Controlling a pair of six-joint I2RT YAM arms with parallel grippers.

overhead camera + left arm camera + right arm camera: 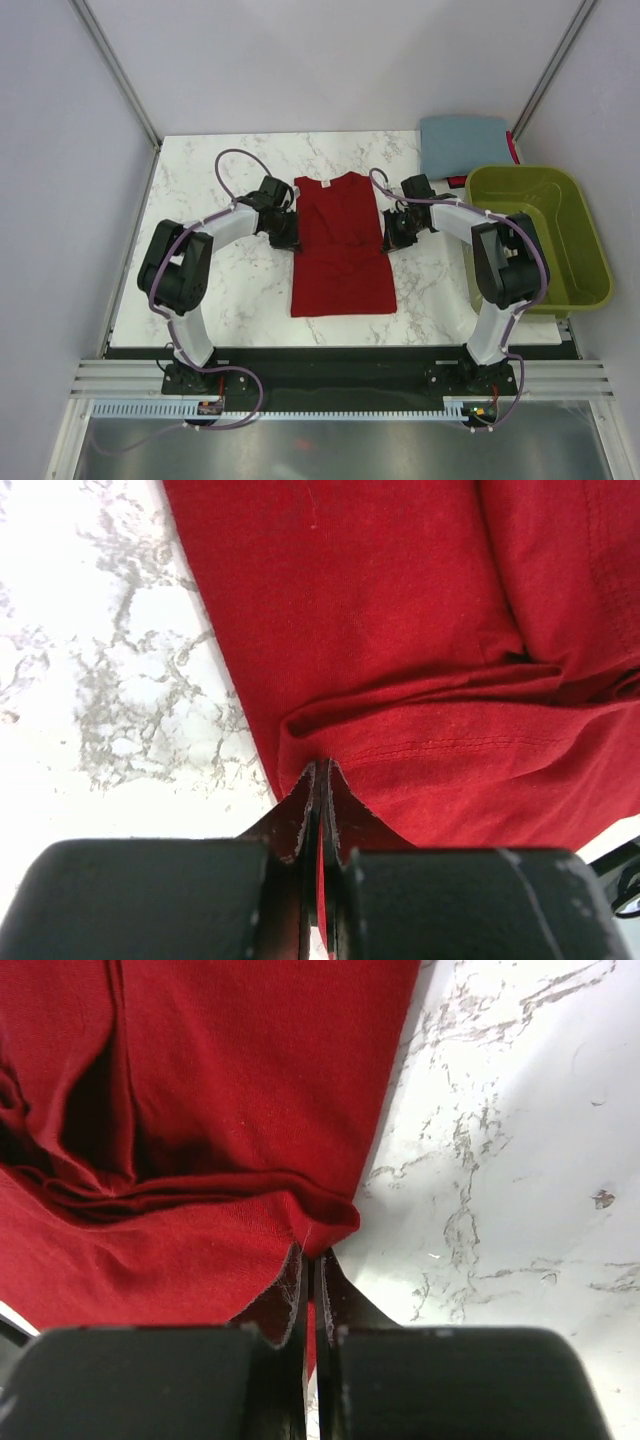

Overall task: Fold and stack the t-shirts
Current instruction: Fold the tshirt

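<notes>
A dark red t-shirt [340, 245] lies lengthwise in the middle of the marble table, its sleeves folded in and its collar at the far end. My left gripper [290, 238] is shut on the shirt's left edge [300, 740], with a sliver of red cloth between the fingers. My right gripper [390, 238] is shut on the right edge [330, 1215] in the same way. A folded slate blue-grey t-shirt [462, 143] rests at the far right of the table, apart from both grippers.
An olive-green plastic basket [590, 250] stands at the right edge, close to the right arm's elbow. White walls with metal rails enclose the table. Bare marble [240, 290] shows either side of the red shirt.
</notes>
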